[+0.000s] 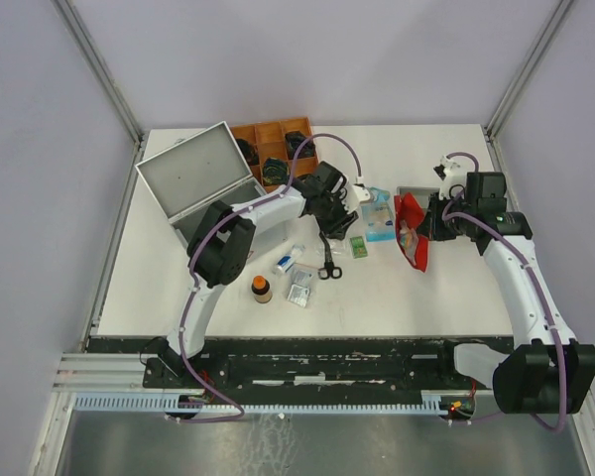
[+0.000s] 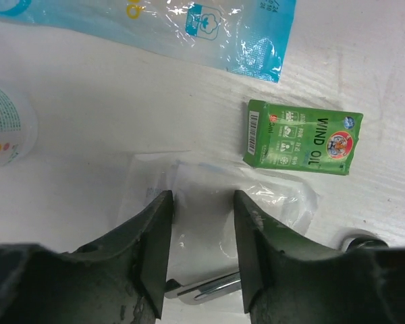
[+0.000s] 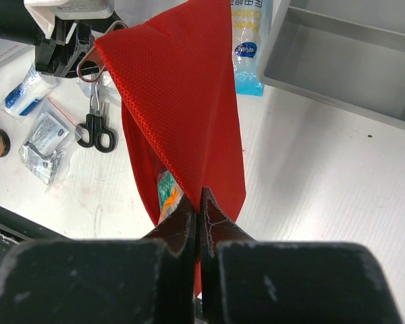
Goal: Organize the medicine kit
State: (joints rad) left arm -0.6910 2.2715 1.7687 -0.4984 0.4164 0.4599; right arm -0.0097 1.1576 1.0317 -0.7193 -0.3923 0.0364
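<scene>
The medicine kit point(image 1: 200, 183), a silver-grey box, stands open at the back left with its lid raised. My left gripper point(image 1: 333, 224) point(image 2: 202, 199) is open and low over a clear plastic packet point(image 2: 283, 199), with one jaw on each side. A scissors blade point(image 2: 212, 287) shows between the jaws. My right gripper point(image 1: 428, 224) point(image 3: 200, 202) is shut on the edge of a red fabric pouch point(image 1: 413, 236) point(image 3: 182, 94) and holds it up. A plastic packet shows inside the pouch.
Near the left gripper lie a green Wind Oil box point(image 2: 302, 137) point(image 1: 359, 247), a blue pack point(image 1: 379, 218), scissors point(image 1: 329, 262), small packets point(image 1: 298, 290), a brown bottle point(image 1: 262, 289) and a white bottle point(image 2: 3, 128). A wooden compartment tray point(image 1: 273, 147) and a shallow grey tray point(image 3: 351, 54) stand behind.
</scene>
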